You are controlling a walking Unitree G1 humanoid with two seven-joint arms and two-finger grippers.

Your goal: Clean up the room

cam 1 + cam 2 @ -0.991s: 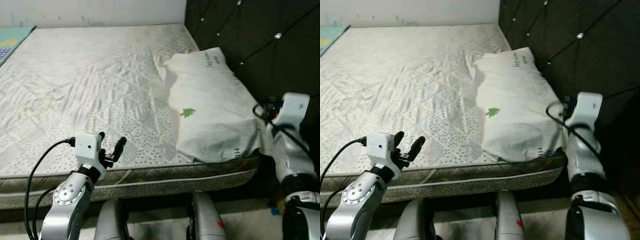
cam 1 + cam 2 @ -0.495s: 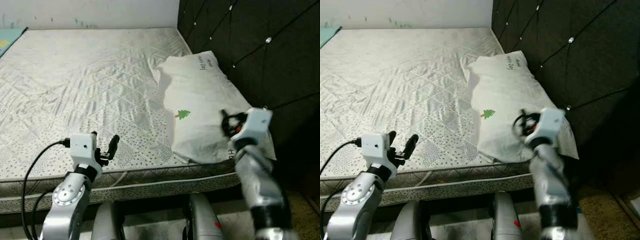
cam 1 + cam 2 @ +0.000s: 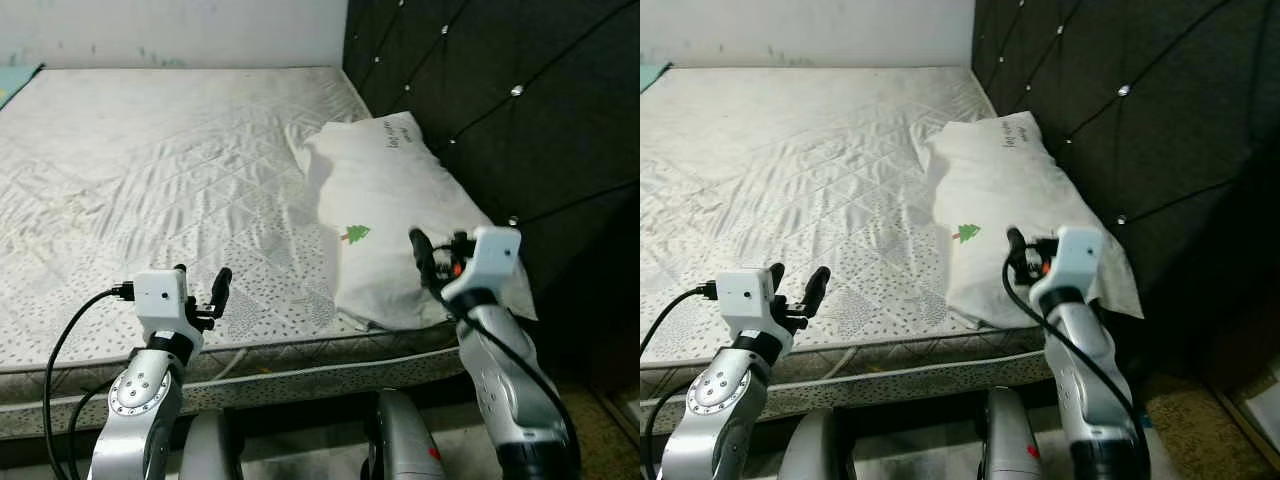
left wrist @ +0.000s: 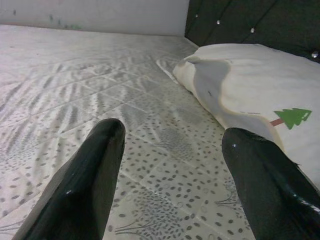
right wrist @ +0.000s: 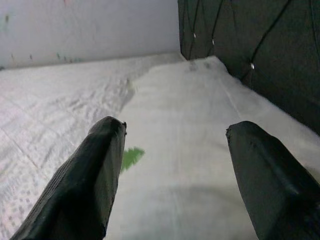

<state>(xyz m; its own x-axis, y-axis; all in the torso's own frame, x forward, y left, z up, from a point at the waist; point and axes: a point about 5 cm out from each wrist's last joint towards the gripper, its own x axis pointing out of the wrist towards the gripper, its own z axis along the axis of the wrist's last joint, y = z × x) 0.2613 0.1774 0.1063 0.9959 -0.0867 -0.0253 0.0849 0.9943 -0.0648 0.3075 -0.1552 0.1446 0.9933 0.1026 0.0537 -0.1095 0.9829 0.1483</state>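
A white pillow (image 3: 395, 195) with a small green tree print lies on the right side of the grey quilted mattress (image 3: 150, 170), against the dark headboard. My right gripper (image 3: 433, 258) hovers open over the pillow's near end, just above the fabric, and holds nothing. The right wrist view looks along the pillow (image 5: 190, 110) between two spread fingers (image 5: 95, 170). My left gripper (image 3: 201, 282) stands open above the mattress's near edge, left of the pillow, also with nothing in it. Its wrist view has the pillow (image 4: 250, 85) ahead and to one side.
A dark tufted headboard (image 3: 500, 100) with shiny studs runs along the bed's right side. A white wall (image 3: 170, 25) stands behind the bed. The bed's front edge (image 3: 300, 365) is just before my legs. Brown carpet (image 3: 1200, 420) lies at the lower right.
The camera has swung to the right. My right arm has come in from beside the pillow's right end to above its near end. The left gripper has kept its place.
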